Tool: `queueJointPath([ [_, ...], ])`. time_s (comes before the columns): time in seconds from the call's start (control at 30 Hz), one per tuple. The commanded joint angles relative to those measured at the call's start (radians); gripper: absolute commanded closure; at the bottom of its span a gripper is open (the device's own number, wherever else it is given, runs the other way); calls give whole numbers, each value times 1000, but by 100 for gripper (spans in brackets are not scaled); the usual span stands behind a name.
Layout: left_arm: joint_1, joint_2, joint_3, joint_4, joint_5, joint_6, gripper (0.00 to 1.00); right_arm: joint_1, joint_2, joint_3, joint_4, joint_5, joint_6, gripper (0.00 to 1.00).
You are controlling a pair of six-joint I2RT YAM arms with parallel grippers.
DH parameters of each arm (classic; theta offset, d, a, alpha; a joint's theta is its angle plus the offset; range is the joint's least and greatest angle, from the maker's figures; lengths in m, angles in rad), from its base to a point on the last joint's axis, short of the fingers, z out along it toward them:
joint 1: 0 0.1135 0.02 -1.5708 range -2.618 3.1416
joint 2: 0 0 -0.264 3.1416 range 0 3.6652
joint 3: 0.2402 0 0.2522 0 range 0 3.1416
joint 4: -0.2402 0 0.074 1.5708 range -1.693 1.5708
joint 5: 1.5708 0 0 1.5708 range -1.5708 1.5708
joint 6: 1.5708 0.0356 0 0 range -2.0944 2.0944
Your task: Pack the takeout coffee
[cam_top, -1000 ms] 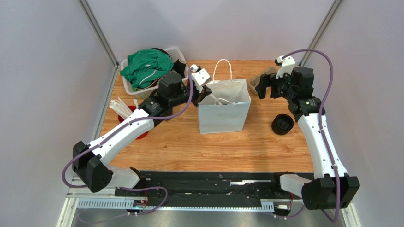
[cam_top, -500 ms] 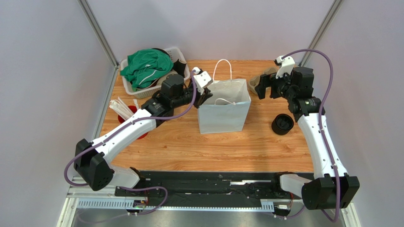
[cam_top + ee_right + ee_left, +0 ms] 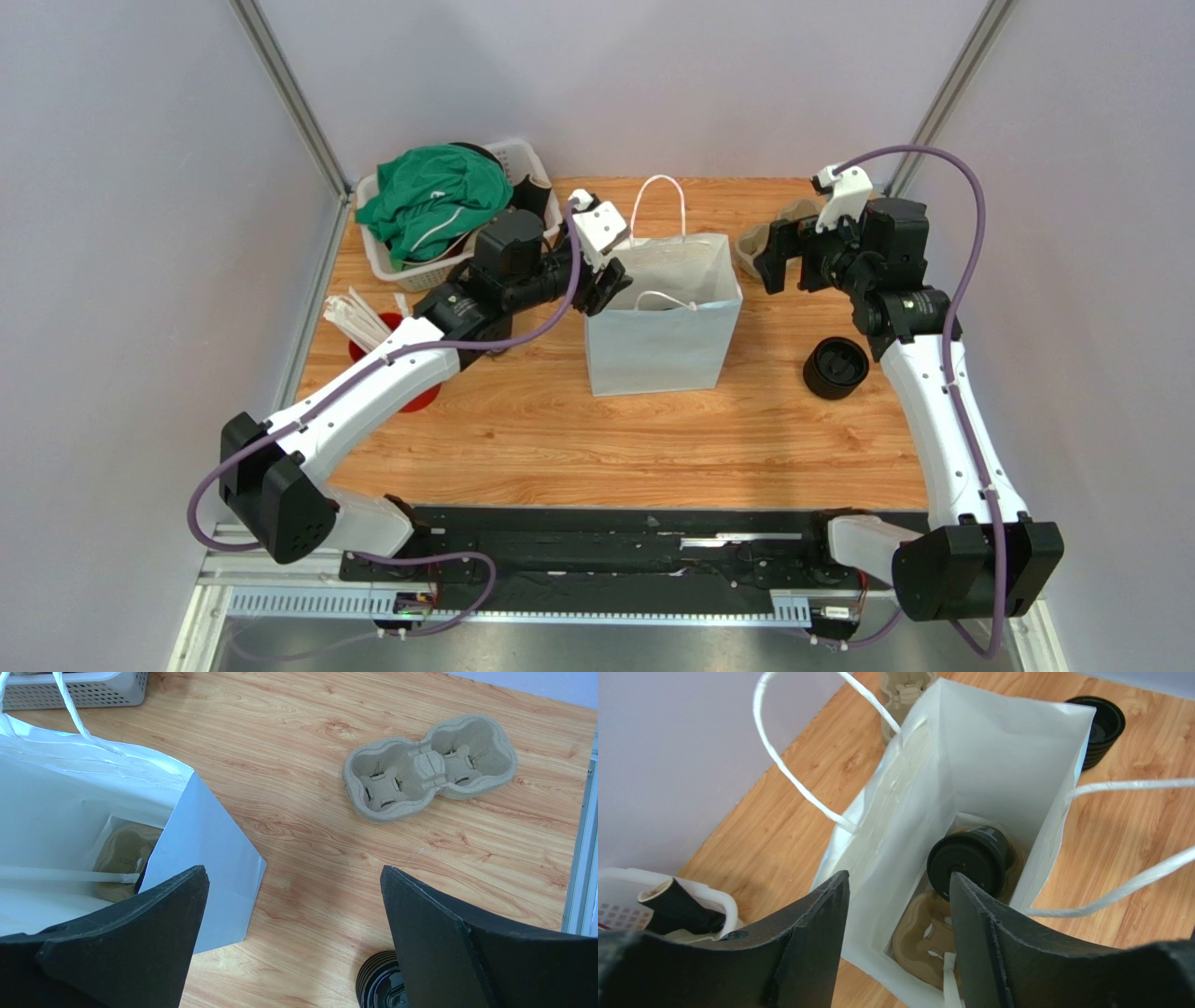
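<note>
The takeout coffee [image 3: 969, 861], a black cup with a black lid, stands inside the white paper bag [image 3: 1011, 756] on a brown cup carrier [image 3: 927, 941] at the bag's bottom. My left gripper [image 3: 896, 889] hovers open over the bag's left rim, gripping nothing; the cup stands free below its right finger. In the top view the left gripper [image 3: 606, 280] is at the upper left corner of the bag [image 3: 662, 336]. My right gripper [image 3: 788, 256] hangs wide open and empty to the right of the bag, above bare wood [image 3: 295, 903].
A second cardboard cup carrier [image 3: 429, 766] lies at the back right. A squat black round piece [image 3: 838, 367] sits right of the bag. A white basket [image 3: 400, 259] with green cloth stands back left. A red cup with white straws [image 3: 368, 325] sits beside the left arm.
The left gripper's jaws have spread apart over the bag's left rim, and the wrist has shifted slightly. The right arm has not moved.
</note>
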Motion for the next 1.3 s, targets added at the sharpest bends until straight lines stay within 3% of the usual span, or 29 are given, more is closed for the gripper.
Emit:
queueJointPath([
  [0.0,1,-35,92,-31,-46,38,32,-6,-18,4,17,-17,8,1],
  [0.13,35,-60,118,-62,-66,38,26,-5,-20,4,15,-31,11,1],
  [0.23,67,-86,132,-80,-103,37,8,-5,-17,4,17,-37,15,1],
  [0.27,76,-94,137,-86,-112,35,6,-3,-14,4,17,-39,18,1],
  [0.57,203,-193,125,-119,-201,-40,5,-6,-56,-9,44,-34,37,1],
  [0.8,372,-275,125,-201,-128,-147,4,-6,-132,-3,67,26,55,1],
  [1.0,559,-354,63,-206,-93,-112,4,0,-257,-45,155,115,75,1],
  [1.1,598,-404,-12,-159,-164,-35,4,9,-334,-61,211,145,84,1],
  [1.27,609,-404,12,-293,-244,-32,3,35,-342,42,118,210,109,1],
])
